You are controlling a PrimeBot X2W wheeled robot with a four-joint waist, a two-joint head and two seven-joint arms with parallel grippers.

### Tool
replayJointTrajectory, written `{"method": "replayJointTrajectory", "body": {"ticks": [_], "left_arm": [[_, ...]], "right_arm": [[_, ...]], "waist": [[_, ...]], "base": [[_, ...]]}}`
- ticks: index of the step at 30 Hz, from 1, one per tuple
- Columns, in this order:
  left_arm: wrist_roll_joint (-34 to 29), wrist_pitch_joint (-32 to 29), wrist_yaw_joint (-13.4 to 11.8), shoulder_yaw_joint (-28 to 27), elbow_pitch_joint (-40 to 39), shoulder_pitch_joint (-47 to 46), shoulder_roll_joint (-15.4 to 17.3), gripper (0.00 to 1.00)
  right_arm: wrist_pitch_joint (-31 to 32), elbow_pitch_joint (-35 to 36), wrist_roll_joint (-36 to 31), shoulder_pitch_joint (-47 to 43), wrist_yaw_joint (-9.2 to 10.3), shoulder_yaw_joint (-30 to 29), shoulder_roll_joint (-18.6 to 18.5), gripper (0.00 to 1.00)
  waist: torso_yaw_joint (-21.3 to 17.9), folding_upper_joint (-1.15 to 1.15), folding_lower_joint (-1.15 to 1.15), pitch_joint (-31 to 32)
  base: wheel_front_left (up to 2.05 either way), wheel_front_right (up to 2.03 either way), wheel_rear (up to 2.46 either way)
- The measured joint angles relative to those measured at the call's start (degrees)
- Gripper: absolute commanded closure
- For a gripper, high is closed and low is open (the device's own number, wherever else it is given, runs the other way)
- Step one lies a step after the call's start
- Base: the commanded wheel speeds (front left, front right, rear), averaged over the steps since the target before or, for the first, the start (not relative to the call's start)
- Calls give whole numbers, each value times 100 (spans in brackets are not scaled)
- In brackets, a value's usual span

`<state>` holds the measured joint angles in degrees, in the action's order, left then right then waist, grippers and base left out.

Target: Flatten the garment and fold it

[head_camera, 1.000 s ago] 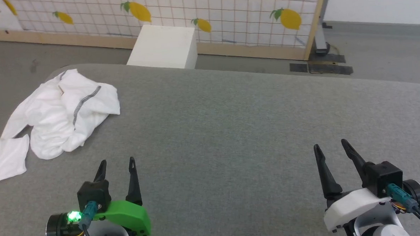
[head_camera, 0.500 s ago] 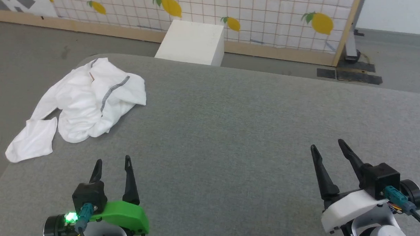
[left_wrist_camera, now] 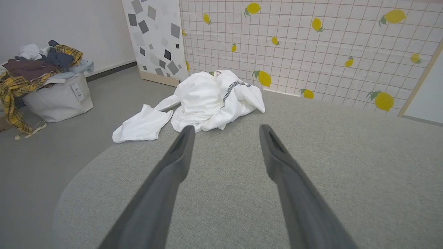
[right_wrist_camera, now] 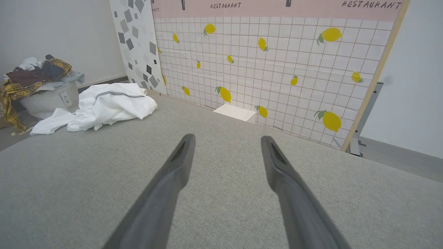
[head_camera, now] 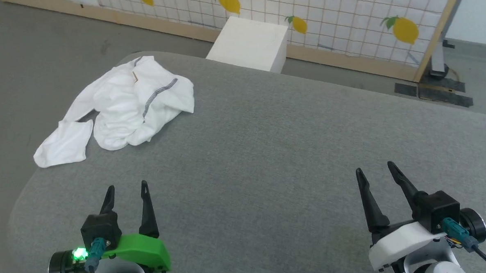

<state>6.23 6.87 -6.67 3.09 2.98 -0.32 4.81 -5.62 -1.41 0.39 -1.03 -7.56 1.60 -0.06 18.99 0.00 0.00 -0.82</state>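
Observation:
The garment [head_camera: 131, 104] is a crumpled white shirt with a grey zigzag seam, lying at the far left corner of the grey table [head_camera: 268, 152]; one sleeve lies flat at the left edge. It also shows in the left wrist view [left_wrist_camera: 207, 100] and the right wrist view [right_wrist_camera: 104, 103]. My left gripper [head_camera: 126, 190] hovers open near the table's front left, well short of the garment. My right gripper [head_camera: 373, 169] stands open at the front right, with nothing between its fingers.
A white box [head_camera: 249, 44] stands on the floor behind the table, before a lemon-patterned screen [head_camera: 344, 21]. A laundry basket [left_wrist_camera: 52, 93] piled with clothes sits on the floor at the left. The table's rounded left edge is near the garment.
The head camera has turned left, so the garment, the box and the screen have shifted right in the picture. Both grippers stay open and have turned with the camera.

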Motion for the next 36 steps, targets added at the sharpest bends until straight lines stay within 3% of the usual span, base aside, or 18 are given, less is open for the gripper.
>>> {"method": "replayJointTrajectory", "body": {"ticks": [36], "left_arm": [[489,443,-365,279,254,-23,51,0]], "right_arm": [[-350,-38,16,1,0,131,4,0]], "waist": [[1196,0,0,-123]], "base": [[-1,-1,-1]]}}
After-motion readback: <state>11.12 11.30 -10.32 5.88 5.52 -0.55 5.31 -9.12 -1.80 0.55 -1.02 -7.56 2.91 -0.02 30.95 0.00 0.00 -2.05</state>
